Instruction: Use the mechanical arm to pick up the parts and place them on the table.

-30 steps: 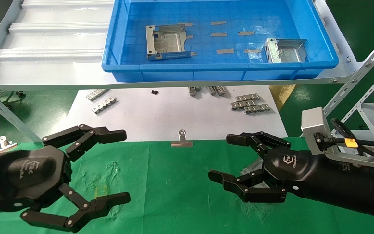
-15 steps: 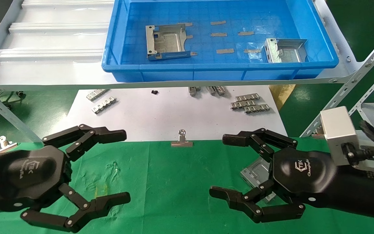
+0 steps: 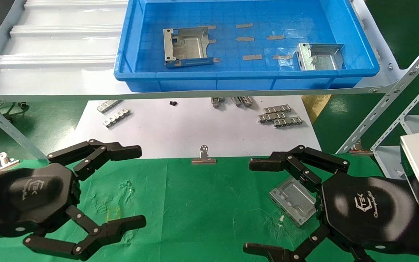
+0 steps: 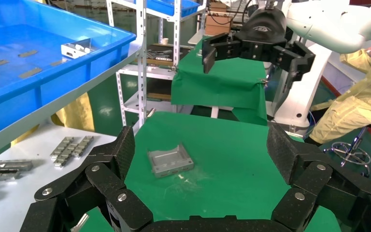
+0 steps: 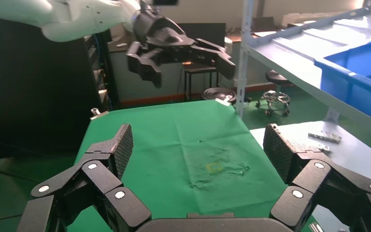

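One silver bracket part [image 3: 292,199] lies on the green table [image 3: 202,203], also seen in the left wrist view [image 4: 170,160]. My right gripper [image 3: 256,207] is open and empty, hovering just right of and above that part, apart from it. Two more parts sit in the blue bin [image 3: 180,76] on the shelf: one at its left [image 3: 186,46], one at its right [image 3: 320,56]. My left gripper [image 3: 136,187] is open and empty over the table's left side.
A white paper sheet [image 3: 180,127] behind the cloth holds small ridged metal strips [image 3: 279,116] and a silver binder clip [image 3: 203,157] at its edge. The grey ribbed shelf [image 3: 56,47] overhangs the paper. Slotted metal uprights [image 3: 384,105] stand at right.
My right gripper has drawn back to the right and toward me, away from the part, which now lies uncovered on the cloth. The left arm has not moved.
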{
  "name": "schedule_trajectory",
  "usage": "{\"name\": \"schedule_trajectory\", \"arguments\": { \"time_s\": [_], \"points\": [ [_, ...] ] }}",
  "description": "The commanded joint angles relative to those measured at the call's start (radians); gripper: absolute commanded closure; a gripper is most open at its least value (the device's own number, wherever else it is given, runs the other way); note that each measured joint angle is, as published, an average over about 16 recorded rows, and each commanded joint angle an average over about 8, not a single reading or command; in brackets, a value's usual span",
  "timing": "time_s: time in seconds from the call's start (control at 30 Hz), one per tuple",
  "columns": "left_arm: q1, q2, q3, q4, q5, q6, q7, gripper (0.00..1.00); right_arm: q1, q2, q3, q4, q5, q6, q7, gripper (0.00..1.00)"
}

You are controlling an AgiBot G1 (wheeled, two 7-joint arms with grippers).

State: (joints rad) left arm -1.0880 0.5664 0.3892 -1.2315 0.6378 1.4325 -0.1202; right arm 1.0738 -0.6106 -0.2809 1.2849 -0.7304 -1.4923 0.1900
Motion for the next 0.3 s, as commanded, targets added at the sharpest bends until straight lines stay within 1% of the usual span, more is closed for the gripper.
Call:
{"name": "schedule_trajectory", "arguments": {
  "time_s": [0.03, 0.3],
  "points": [
    [0.000, 0.000, 0.000, 0.000, 0.000, 0.000, 0.000, 0.00, 0.003, 0.000, 0.008, -0.001, 0.003, -0.019, -0.008, 0.00],
    [0.000, 0.000, 0.000, 0.000, 0.000, 0.000, 0.000, 0.00, 0.004, -0.001, 0.010, -0.002, 0.005, -0.020, -0.008, 0.00]
  ]
}}
